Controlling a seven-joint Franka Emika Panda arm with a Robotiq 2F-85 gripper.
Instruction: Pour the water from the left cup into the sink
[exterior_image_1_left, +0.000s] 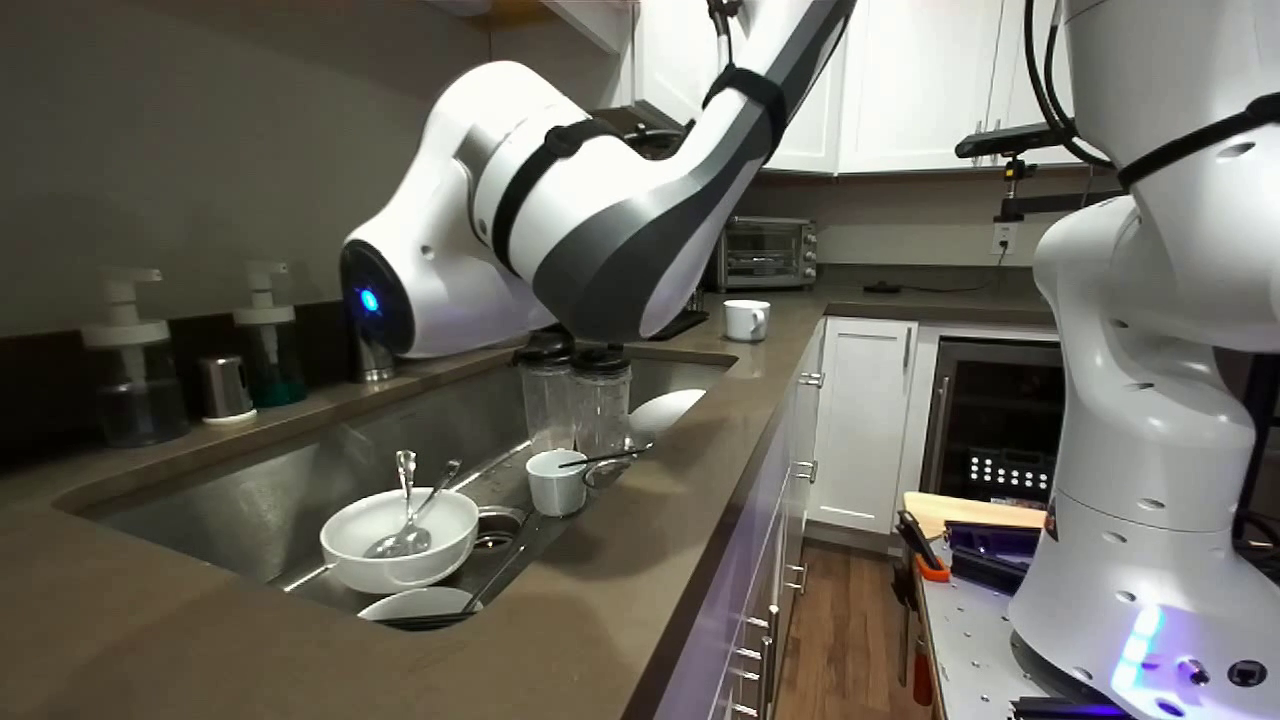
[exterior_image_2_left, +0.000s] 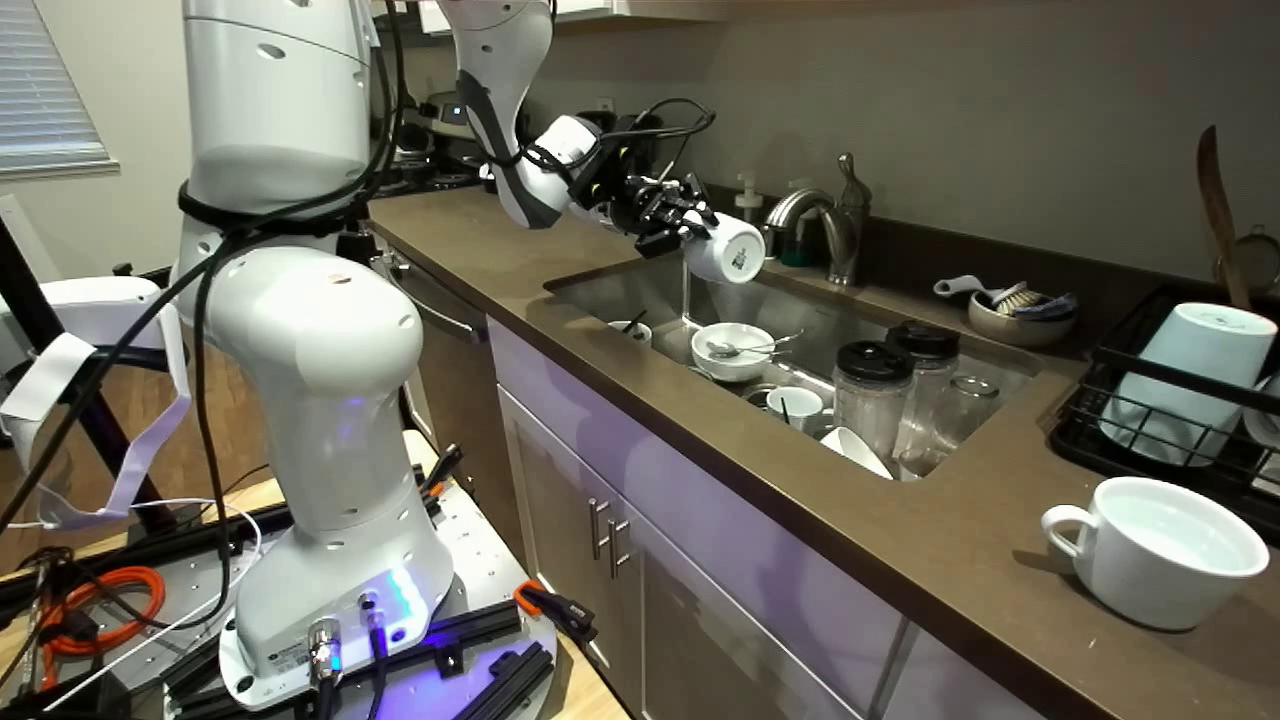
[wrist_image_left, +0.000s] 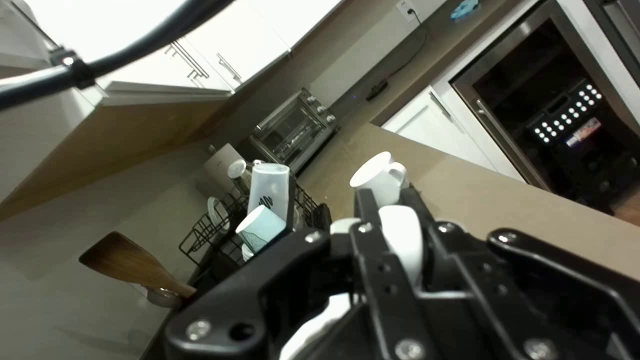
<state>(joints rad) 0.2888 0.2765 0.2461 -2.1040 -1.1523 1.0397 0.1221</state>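
While the counter (exterior_image_2_left: 960, 520) runs below and well past the gripper (wrist_image_left: 394, 210), the white arm (exterior_image_1_left: 610, 190) holds that gripper up over the steel sink (exterior_image_1_left: 290, 490). Black dish rack (exterior_image_2_left: 1085, 432) is well apart from the gripper, beyond one end of the sink. Faucet (exterior_image_2_left: 843, 255) is near the gripper, at the sink's rear edge. Two lidded clear jars (exterior_image_2_left: 872, 405) stand in the sink, lower than the gripper and on its rack side. White bowl (exterior_image_1_left: 400, 575) also in the sink, below the gripper. Second white mug (exterior_image_2_left: 1165, 565) is upright on the counter, well apart from the gripper, near the rack. Held mug (exterior_image_2_left: 725, 248) is in the gripper: fingers (wrist_image_left: 382, 277) clamped on its handle (wrist_image_left: 402, 240) in the wrist view, body tipped over above the sink, base showing in an exterior view. Small white cup (exterior_image_1_left: 557, 485) is upright in the sink, below the gripper, between bowl and jars. Spoons (exterior_image_1_left: 407, 470) lean in the bowl. Thin pale streak (exterior_image_2_left: 686, 288) below the held mug; can't tell if it's water.
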